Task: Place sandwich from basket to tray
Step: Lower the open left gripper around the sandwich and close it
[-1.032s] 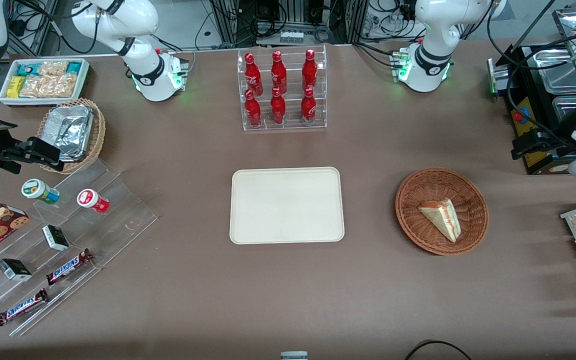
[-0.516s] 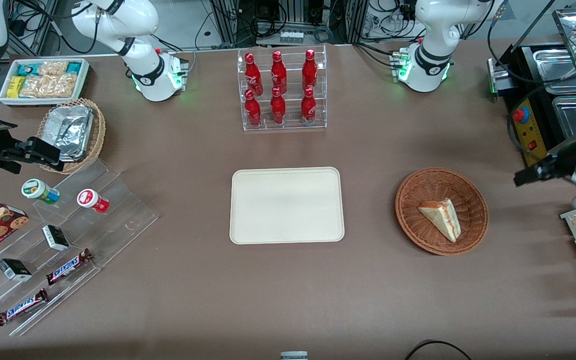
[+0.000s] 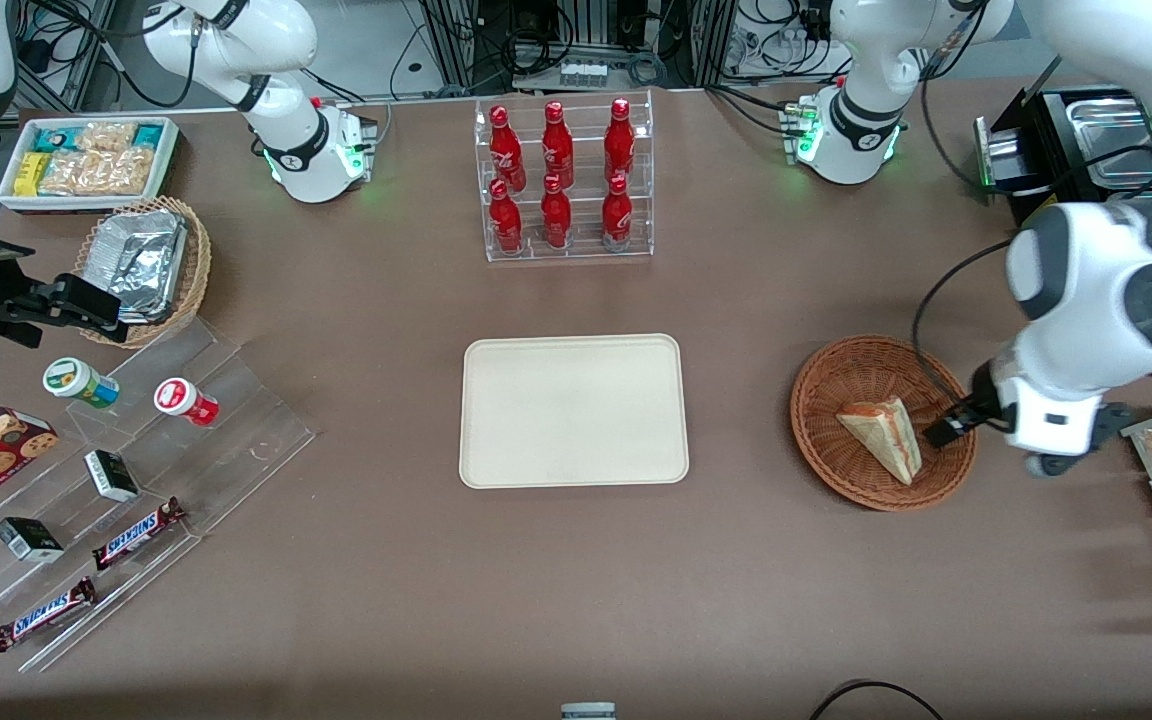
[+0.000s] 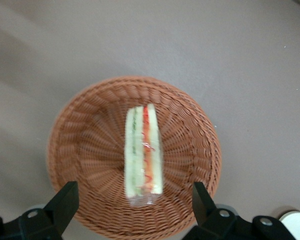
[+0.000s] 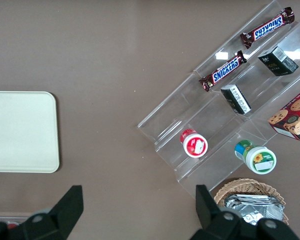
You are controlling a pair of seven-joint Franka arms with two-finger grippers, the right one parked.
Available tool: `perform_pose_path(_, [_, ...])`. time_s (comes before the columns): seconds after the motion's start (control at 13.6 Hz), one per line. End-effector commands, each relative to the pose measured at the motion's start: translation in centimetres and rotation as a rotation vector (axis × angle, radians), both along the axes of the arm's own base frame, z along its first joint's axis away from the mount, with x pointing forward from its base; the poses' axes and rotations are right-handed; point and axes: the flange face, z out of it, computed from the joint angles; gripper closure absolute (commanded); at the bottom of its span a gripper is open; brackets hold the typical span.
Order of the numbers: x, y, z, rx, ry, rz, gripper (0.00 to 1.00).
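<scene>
Hand (image 4: pixel 132 197) spread wide above sandwich (image 4: pixel 143 152), basket (image 4: pixel 90 145) rim clear.

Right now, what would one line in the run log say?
phase: approach | hand: open, above basket | sandwich: in basket, ungrasped | tray: no sandwich yet

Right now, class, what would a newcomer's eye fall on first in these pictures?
Probably the big white working arm, its gripper hanging open above the reddish-brown basket that holds the wrapped sandwich. Next the bare cream tray at mid-table, and the red bottles in a clear rack, farther from the front camera.
</scene>
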Motion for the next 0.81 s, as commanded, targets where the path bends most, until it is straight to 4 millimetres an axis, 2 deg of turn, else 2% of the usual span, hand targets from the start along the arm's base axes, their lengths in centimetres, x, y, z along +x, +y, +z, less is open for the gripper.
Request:
perform_pose_path(0.0, [-1.9, -0.5, -2.5, 0.002, -0.018, 0.062, 0.0])
perform_pose_path(0.15, [-3.5, -1.1, -4.9, 0.007, -0.03, 0.079, 0.0])
perform_pose_path(0.29, [-4.9, -1.0, -6.0, 0.002, -0.053, 0.094, 0.0])
perform_pose_path(0.52, [-4.7, -1.2, -6.7, -0.006, -0.089, 0.12, 0.0])
perform_pose_path(0.74, [-5.2, -1.2, -8.4, -0.008, -0.101, 0.115, 0.0])
